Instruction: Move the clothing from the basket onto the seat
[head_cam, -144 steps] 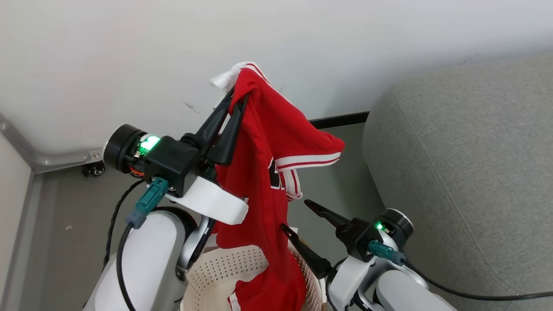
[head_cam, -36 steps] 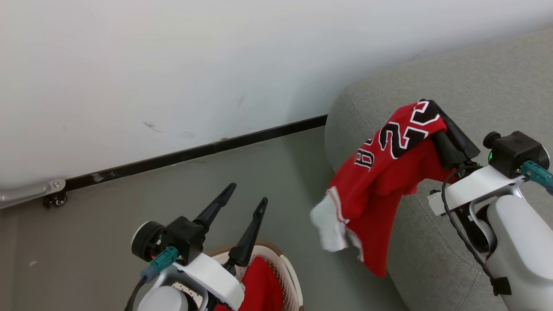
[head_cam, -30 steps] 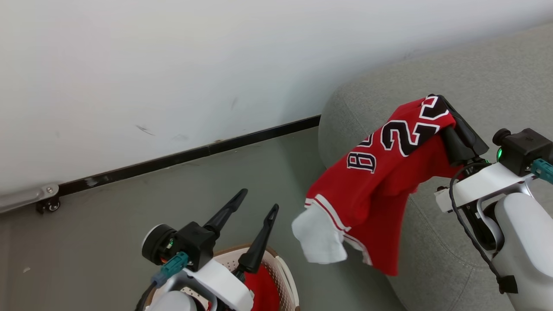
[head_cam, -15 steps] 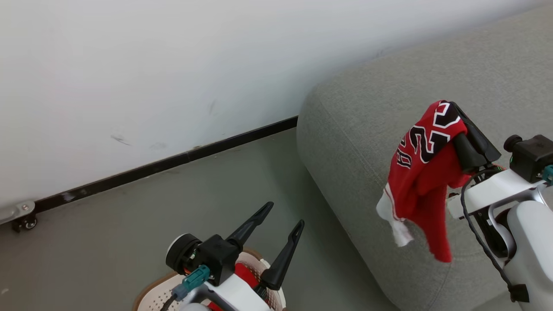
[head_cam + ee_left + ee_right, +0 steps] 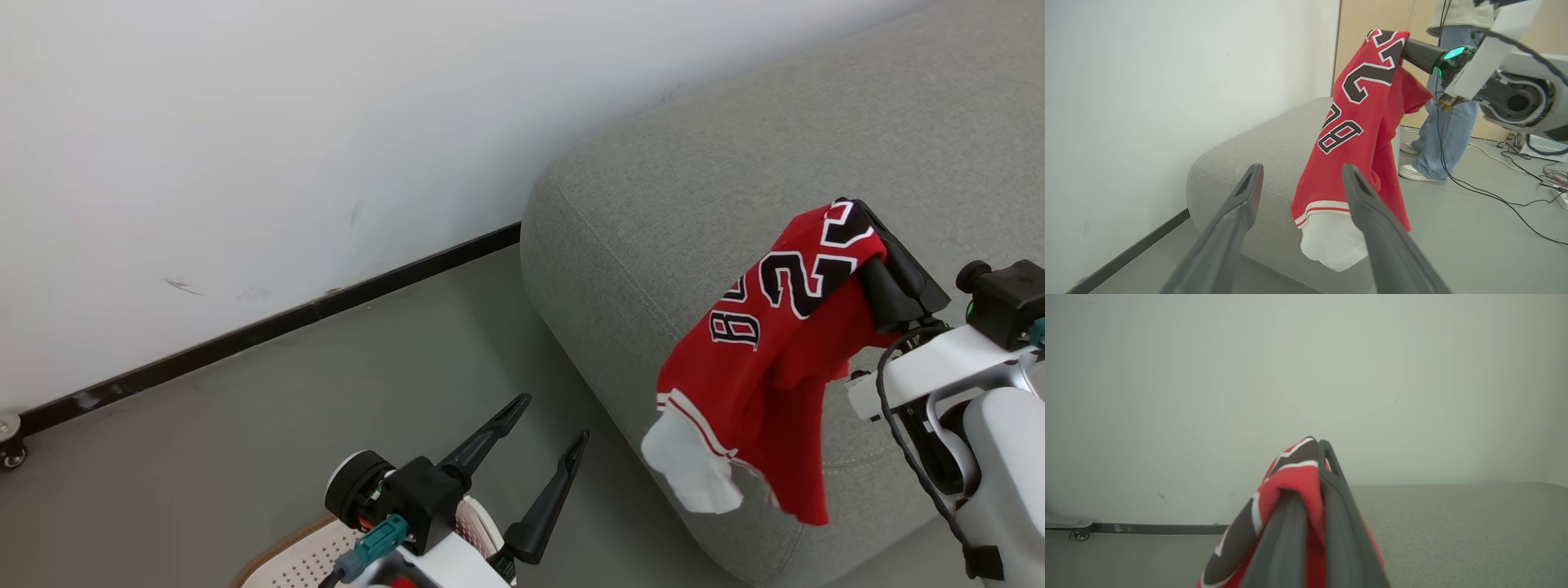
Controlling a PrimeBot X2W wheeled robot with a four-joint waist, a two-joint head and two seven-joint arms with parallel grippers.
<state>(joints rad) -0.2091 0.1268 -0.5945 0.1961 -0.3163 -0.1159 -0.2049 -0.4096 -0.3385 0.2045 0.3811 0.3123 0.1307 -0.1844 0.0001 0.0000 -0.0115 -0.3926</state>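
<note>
The right hand (image 5: 853, 211) is clamped shut on the top of the clothing (image 5: 759, 359), so the red jersey hangs free at the front edge of the seat (image 5: 694, 204) (white hem dangling, not yet laid down). The left hand (image 5: 553, 419) stands wide open and empty above the basket (image 5: 282, 562), probably staged for the next pick. 4.8 s ago the left hand held this jersey over the basket. 0.5 s ago it hung narrower.
</note>
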